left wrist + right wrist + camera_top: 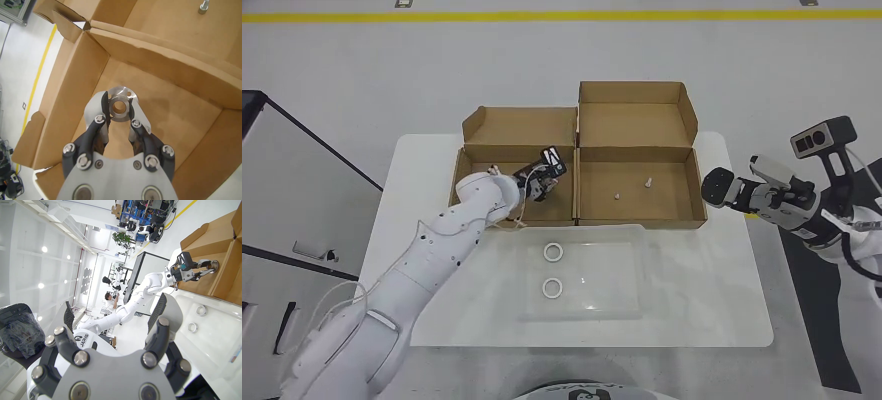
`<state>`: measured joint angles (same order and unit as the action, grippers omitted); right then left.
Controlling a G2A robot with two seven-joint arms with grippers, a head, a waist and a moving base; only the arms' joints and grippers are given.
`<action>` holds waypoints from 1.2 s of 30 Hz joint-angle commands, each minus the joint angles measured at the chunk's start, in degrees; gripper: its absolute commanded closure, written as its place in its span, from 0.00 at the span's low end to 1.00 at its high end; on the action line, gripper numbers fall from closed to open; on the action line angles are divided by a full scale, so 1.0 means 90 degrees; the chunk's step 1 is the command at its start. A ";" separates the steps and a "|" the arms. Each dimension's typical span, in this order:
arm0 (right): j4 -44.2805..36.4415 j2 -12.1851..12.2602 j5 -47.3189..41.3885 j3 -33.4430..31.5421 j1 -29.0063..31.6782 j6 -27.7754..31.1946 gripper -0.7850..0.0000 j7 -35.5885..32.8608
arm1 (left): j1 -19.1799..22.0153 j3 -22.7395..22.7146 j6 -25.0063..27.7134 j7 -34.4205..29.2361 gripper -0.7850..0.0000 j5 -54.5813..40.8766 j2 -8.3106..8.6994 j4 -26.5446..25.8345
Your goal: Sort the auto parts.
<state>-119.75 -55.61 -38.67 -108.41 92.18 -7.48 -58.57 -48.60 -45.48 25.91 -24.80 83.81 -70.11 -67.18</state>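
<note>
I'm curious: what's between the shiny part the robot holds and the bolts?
Two cardboard box walls, side by side, in the left wrist view.

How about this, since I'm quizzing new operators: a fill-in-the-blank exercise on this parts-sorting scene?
The left gripper holds a metal flange over the cardboard box on the robot's ____ side.
The other cardboard box holds ____ bolts.
The clear tray holds ____ white rings.
The right gripper has its jaws ____, holding nothing.
Missing words: left; two; two; open.
</note>
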 commanded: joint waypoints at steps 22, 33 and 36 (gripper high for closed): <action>0.0000 0.0000 0.0000 0.0000 0.0000 0.0000 0.00 0.0000 | -0.0123 -0.0128 0.0262 -0.0234 0.35 0.0097 -0.0053 -0.0023; 0.0000 0.0000 0.0000 0.0000 0.0000 0.0000 0.00 0.0000 | -0.0213 -0.0494 0.0405 -0.0446 0.00 0.0081 0.0021 -0.0779; 0.0000 0.0000 0.0000 0.0000 0.0000 0.0000 0.00 0.0000 | -0.0307 -0.0701 0.0551 -0.0599 0.00 0.0100 0.0089 -0.1200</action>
<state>-119.75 -55.61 -38.67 -108.41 92.18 -7.48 -58.57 -51.01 -51.00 30.27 -29.57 84.59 -69.57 -76.28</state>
